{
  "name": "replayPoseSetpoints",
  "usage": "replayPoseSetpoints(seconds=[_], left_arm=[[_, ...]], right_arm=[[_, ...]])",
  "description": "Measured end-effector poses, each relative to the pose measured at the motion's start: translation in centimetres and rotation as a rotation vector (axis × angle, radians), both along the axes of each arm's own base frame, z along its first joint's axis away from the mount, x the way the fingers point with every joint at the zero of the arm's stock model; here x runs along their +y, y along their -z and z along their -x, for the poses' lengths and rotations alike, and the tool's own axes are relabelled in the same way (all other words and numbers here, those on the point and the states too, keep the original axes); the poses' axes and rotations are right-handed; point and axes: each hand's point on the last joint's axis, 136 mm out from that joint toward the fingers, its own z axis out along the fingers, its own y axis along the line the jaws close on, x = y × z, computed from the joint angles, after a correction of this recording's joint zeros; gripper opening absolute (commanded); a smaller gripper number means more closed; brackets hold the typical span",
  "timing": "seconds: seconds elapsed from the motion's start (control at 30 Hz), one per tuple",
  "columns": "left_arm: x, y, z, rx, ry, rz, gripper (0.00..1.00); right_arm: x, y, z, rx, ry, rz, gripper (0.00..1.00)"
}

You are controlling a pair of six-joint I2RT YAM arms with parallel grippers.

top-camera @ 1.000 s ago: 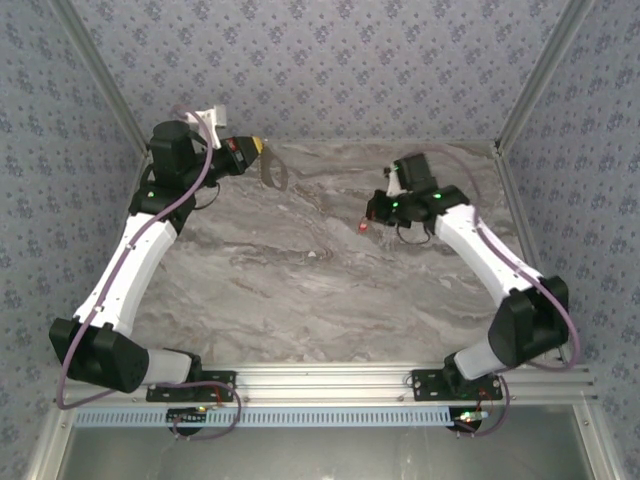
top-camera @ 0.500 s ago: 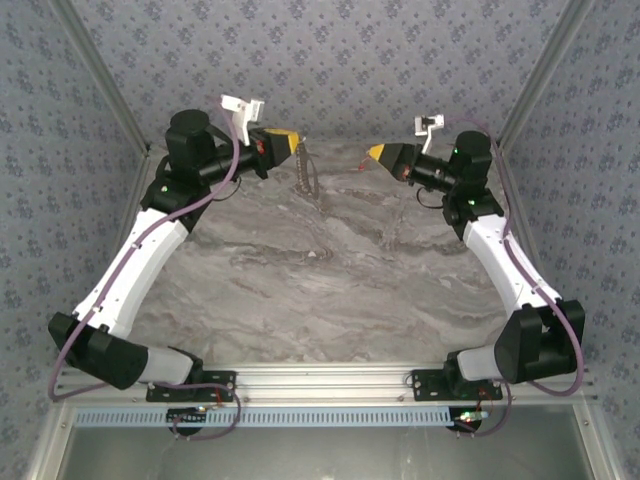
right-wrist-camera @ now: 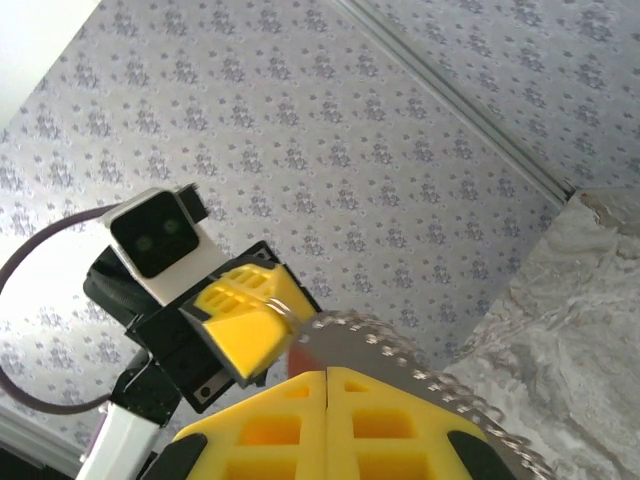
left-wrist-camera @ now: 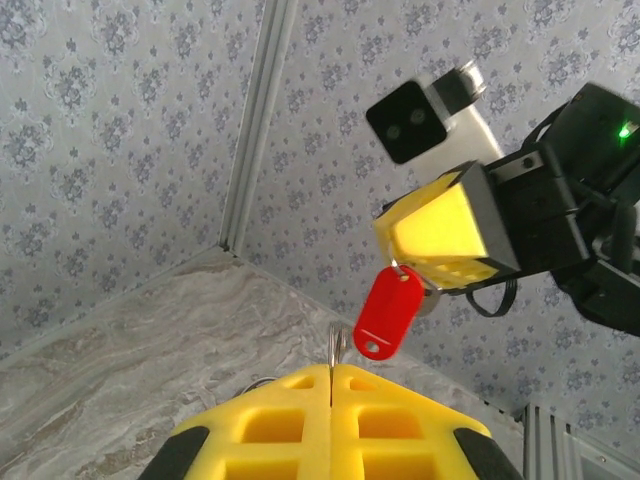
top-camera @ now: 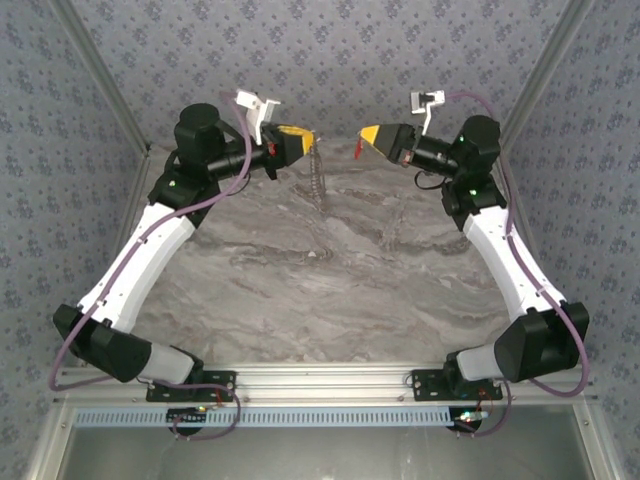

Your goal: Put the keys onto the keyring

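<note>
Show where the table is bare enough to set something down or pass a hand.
The marble table is bare across its middle and near half, bordered by the left arm, the right arm and the front rail. It is crowded at the far edge: the left tool holds the keyring facing the right tool with the red key tag.

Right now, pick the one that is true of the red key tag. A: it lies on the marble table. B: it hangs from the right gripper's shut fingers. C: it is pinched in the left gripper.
B: in the left wrist view the keys, a red tag, hang in the air from the shut right gripper, while the left gripper is shut on the thin metal keyring.
</note>
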Motion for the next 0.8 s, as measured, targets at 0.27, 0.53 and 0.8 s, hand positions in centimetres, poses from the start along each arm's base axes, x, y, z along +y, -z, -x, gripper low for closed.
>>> replayPoseSetpoints(seconds=[0.27,0.53,0.8], left_arm=[[-0.6,-0.8,0.5,-0.028,0.034,-0.004,0.00],[-0.9,-1.5,1.4,-0.067,0.057,-0.025,0.00],[-0.9,-0.8,1.5,-0.049,0.062,-0.044,0.00]], right_arm=[[1.9,-1.6,1.4,-0.071,-0.007,0.063,0.00],[3.3,-2.1,2.5,-0.124,0.009,0.136,0.00],[4.1,-2.0,2.6,-0.140,0.019,0.172,0.00]])
